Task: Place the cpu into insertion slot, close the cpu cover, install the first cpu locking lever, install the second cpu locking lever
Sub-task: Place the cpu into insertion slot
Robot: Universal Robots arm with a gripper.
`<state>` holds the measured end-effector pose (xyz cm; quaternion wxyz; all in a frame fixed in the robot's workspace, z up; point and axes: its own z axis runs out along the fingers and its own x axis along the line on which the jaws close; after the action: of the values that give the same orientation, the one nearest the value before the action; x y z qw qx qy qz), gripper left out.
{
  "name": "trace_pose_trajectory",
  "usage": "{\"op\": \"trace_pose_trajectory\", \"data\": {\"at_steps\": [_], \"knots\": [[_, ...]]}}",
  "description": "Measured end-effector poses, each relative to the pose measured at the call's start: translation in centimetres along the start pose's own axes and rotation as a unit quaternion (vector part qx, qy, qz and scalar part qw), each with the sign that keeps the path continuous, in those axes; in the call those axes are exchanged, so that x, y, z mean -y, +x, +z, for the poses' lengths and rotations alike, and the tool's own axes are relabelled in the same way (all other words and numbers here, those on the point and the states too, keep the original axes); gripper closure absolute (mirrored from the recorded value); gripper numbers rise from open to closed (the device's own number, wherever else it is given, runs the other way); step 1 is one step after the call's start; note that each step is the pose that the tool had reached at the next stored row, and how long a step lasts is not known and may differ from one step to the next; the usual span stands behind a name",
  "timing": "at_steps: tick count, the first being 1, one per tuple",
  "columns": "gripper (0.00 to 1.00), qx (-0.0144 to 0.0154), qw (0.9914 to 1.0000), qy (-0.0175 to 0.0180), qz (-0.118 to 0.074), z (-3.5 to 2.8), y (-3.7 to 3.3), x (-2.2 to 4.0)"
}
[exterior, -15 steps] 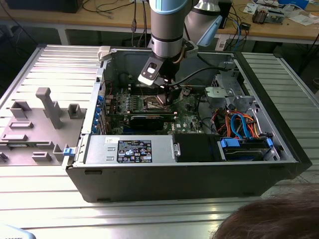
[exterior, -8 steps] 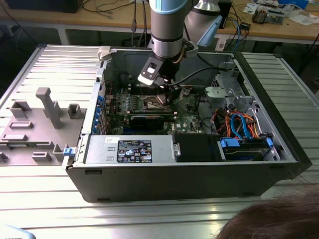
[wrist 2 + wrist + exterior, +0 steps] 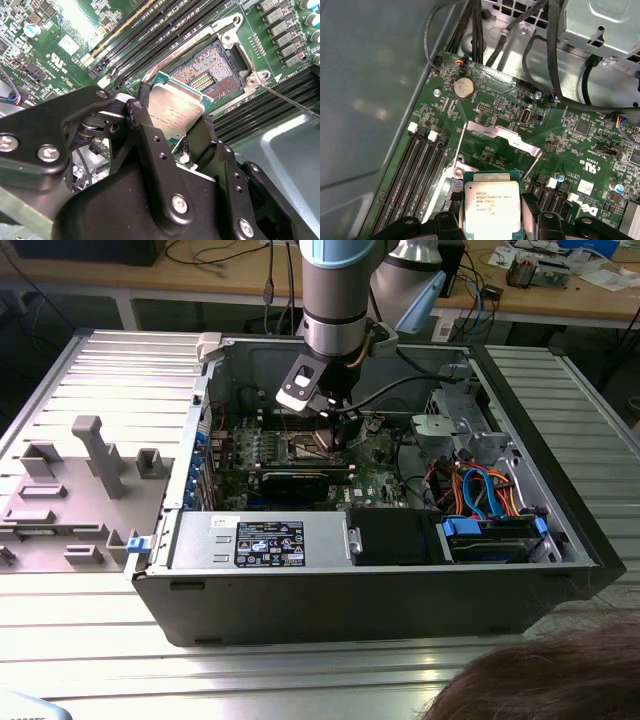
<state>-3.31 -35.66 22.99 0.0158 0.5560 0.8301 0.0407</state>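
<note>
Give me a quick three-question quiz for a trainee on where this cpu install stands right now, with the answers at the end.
1. True or false: the insertion slot is empty, its contacts bare.
2. The cpu cover is: A shut over the slot, B swung up open, C taken off.
3. Fill in: the gripper is shut on the ____.

Key
1. True.
2. B.
3. The cpu, held just over the slot and not yet seated.
</note>
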Motion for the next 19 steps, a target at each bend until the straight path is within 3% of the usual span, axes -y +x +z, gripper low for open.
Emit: {"op": "trace_pose_trajectory", "data": {"at_steps": [19], "knots": [[0.45,0.0009,0.99994,-0.0002,0.011,0.01,0.00,0.00]]}}
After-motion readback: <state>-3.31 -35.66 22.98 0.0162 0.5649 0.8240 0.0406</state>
